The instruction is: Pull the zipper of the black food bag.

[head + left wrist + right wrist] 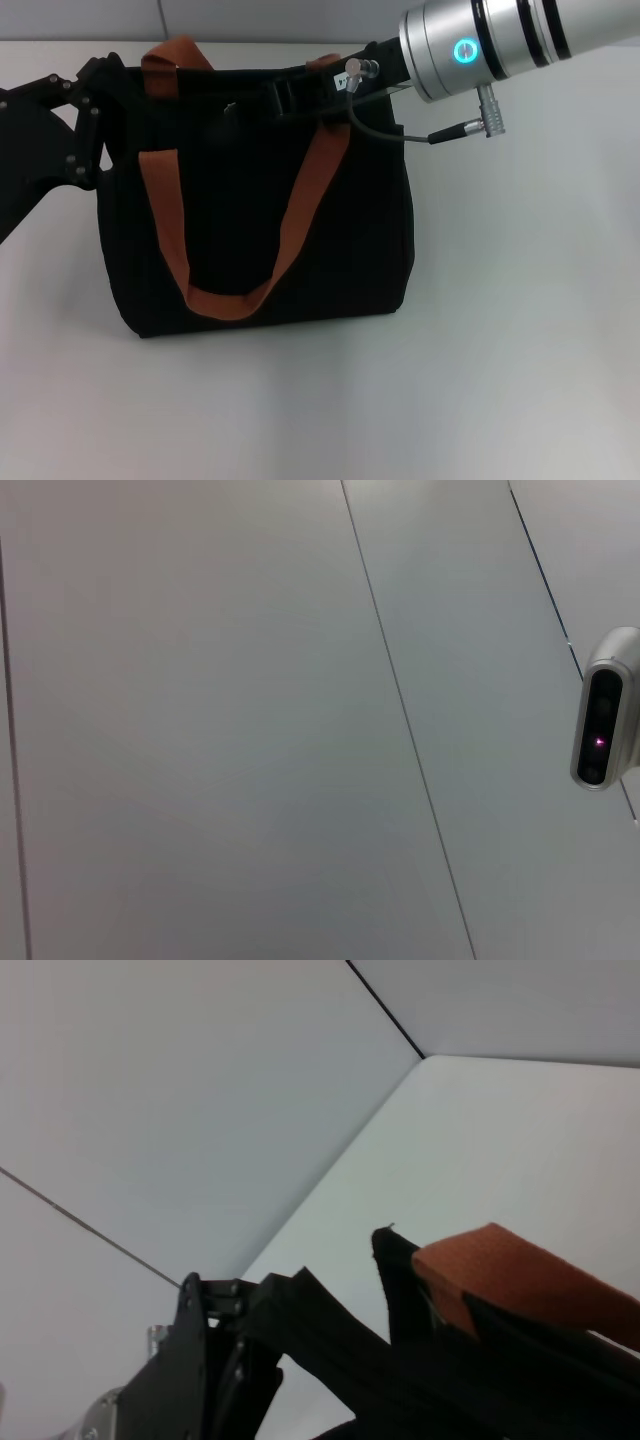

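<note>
Head view: black food bag (255, 200) upright on bench (500, 350).
Left gripper (95, 120): at bag's left end; fingers' state unclear.
Right gripper (300, 95): at bag's top edge; fingers' state unclear.

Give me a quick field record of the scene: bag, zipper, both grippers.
bag: black food bag upright on the white table, rust-brown handles hanging down its front
zipper: slider not identifiable in any view
left gripper: at the bag's top left corner, touching it
right gripper: at the bag's top edge, right of centre
jaws: cannot tell for either
</note>
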Tool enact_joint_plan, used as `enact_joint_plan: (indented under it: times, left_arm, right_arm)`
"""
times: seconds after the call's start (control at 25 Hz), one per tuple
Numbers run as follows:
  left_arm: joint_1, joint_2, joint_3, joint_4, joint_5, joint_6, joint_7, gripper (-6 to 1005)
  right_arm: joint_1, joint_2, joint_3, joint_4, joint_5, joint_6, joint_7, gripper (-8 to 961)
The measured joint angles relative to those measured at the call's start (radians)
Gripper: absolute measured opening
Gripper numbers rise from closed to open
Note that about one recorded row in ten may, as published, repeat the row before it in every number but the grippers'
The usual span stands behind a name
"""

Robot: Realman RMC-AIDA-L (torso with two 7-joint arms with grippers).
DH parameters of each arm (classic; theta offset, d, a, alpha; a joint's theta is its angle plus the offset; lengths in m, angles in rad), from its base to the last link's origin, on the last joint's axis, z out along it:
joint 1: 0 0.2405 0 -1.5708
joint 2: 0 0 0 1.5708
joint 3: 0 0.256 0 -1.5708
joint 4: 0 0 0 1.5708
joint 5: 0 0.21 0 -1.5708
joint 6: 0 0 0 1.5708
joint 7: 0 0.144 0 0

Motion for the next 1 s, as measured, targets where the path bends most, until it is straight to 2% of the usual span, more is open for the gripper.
enact_joint_plan:
  times: [0.32,0.8,1.0]
  left_arm:
    - [-0.007,0.000,0.000,0.000,0.000,0.004,0.000,17]
    - [-0.019,0.000,0.000,0.000,0.000,0.014,0.000,17]
    - [-0.019,0.000,0.000,0.000,0.000,0.017,0.000,17]
  right_arm:
    - [0.007,-0.001,0.028,-0.014,-0.035,0.002,0.028,259]
    - [0.041,0.007,-0.003,-0.008,-0.046,0.032,0.055,260]
    - [0.040,0.007,-0.021,0.000,-0.042,0.070,0.057,189]
